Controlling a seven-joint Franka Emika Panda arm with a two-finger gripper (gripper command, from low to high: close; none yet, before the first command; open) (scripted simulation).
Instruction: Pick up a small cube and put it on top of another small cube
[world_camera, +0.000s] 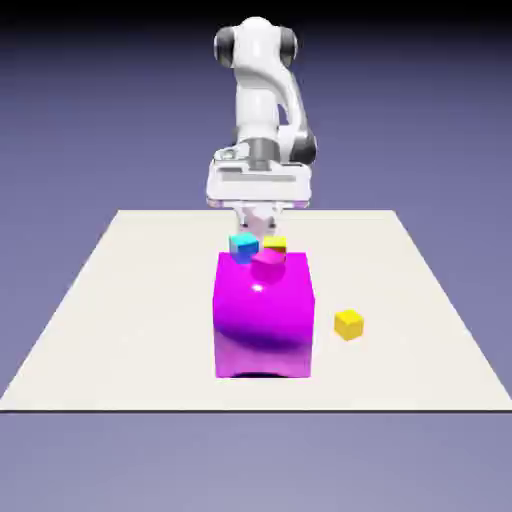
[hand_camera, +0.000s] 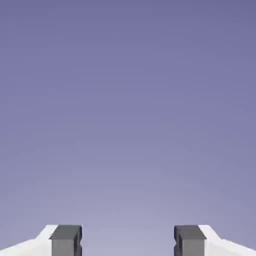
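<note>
One small yellow cube (world_camera: 348, 324) lies on the table at the exterior view's right of the big glossy magenta block (world_camera: 263, 318). A second small yellow cube (world_camera: 275, 243) shows at the block's far top edge, next to a tiny cyan cube (world_camera: 242, 244) and a tiny magenta cube (world_camera: 267, 262). I cannot tell whether these three rest on the block or behind it. My gripper (world_camera: 258, 220) hangs just above and behind them. In the hand view the gripper (hand_camera: 127, 242) is open, its grey fingertips (hand_camera: 66, 241) far apart with only backdrop between them.
The white table (world_camera: 120, 330) spreads around the block, with its front edge near the bottom of the exterior view. The arm's wide white hand (world_camera: 260, 183) sits above the cluster of tiny cubes.
</note>
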